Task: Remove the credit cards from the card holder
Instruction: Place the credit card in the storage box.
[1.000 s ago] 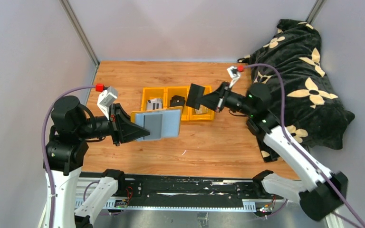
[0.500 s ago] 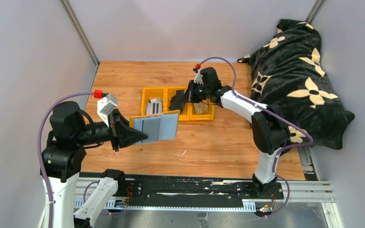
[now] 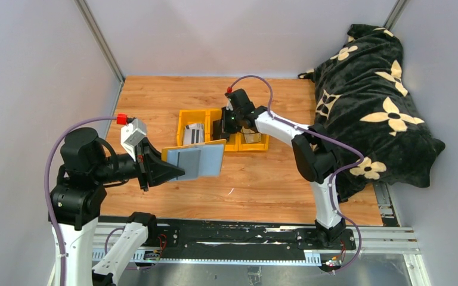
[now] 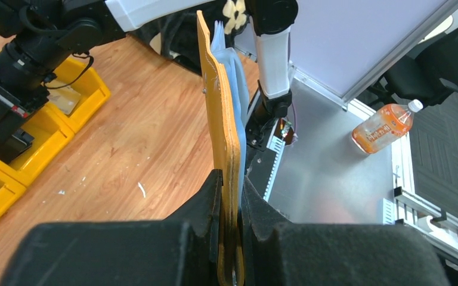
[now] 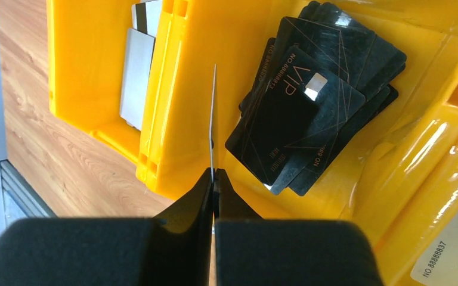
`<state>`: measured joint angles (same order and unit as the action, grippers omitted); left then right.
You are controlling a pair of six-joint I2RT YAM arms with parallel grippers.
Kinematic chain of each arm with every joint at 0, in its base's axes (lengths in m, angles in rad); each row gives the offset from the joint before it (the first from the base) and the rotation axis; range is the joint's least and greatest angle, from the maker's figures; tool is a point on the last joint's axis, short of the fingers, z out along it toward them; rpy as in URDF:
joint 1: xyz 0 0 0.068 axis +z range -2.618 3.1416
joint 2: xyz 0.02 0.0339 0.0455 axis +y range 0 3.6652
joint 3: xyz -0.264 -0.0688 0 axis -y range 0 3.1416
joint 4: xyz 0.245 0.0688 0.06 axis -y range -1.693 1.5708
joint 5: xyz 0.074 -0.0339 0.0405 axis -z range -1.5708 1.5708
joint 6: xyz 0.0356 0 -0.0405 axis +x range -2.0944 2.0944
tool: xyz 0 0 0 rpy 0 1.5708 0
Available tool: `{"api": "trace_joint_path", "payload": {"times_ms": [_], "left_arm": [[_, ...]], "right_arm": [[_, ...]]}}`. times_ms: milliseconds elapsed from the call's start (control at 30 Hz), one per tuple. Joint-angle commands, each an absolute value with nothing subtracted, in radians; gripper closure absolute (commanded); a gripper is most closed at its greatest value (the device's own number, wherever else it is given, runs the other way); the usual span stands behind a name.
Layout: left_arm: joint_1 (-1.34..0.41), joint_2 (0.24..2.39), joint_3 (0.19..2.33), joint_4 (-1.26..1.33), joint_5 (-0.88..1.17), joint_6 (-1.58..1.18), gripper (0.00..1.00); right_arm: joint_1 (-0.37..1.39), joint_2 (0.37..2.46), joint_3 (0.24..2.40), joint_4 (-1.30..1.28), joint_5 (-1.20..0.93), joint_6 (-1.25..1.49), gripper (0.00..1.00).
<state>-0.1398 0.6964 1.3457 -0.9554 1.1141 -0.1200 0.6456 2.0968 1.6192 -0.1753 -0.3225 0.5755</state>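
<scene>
My left gripper (image 3: 178, 168) is shut on the lower edge of the mustard-yellow card holder (image 3: 195, 158), holding it open in the air left of centre with its grey-blue lining up. In the left wrist view the card holder (image 4: 220, 107) stands edge-on between the jaws of the left gripper (image 4: 231, 179). My right gripper (image 3: 225, 126) is over the yellow bins, shut on a thin credit card (image 5: 213, 113) seen edge-on. It hangs above the wall between the left and middle bins. Black cards (image 5: 310, 107) are stacked in the middle bin.
Three joined yellow bins (image 3: 183, 117) sit mid-table. The left bin holds pale grey cards (image 5: 136, 77), and the right bin holds a pale card (image 3: 251, 137). A black floral cloth bag (image 3: 376, 95) fills the right side. An orange bottle (image 4: 386, 125) lies off the table.
My right arm has swung left, from right of the bins to over the middle bin, with the card in its grip. The left arm and the card holder have barely moved.
</scene>
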Motion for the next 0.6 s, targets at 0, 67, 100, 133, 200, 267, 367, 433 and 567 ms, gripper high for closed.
{"api": "trace_joint_path", "payload": {"times_ms": [0,67,100,133,200,267,367,433,567], "left_arm": [[-0.143,0.699,1.380,-0.976,1.128,-0.092,1.00],[-0.143,0.699,1.382,-0.983,1.127,-0.084,1.00],[-0.143,0.699,1.383,-0.985,1.127,-0.080,1.00],[-0.143,0.699,1.382,-0.987,1.128,-0.079,1.00],[-0.143,0.698,1.380,-0.989,1.129,-0.077,1.00],[-0.143,0.696,1.378,-0.994,1.128,-0.073,1.00],[-0.143,0.695,1.380,-0.994,1.129,-0.073,1.00],[-0.143,0.694,1.380,-0.996,1.130,-0.074,1.00],[-0.143,0.690,1.376,-0.996,1.130,-0.075,1.00]], "right_arm": [[0.676,2.117,1.672,-0.253,-0.215,0.551,1.00],[0.683,2.108,1.671,-0.271,-0.179,0.545,0.95],[0.686,2.094,1.669,-0.279,-0.163,0.540,0.92],[0.688,2.087,1.671,-0.288,-0.154,0.539,0.87],[0.691,2.051,1.680,-0.308,-0.145,0.543,0.75],[0.699,2.010,1.680,-0.311,-0.125,0.538,0.66],[0.712,1.917,1.683,-0.319,-0.087,0.515,0.57],[0.715,1.853,1.681,-0.325,-0.072,0.499,0.53],[0.715,1.701,1.663,-0.329,-0.081,0.464,0.43]]}}
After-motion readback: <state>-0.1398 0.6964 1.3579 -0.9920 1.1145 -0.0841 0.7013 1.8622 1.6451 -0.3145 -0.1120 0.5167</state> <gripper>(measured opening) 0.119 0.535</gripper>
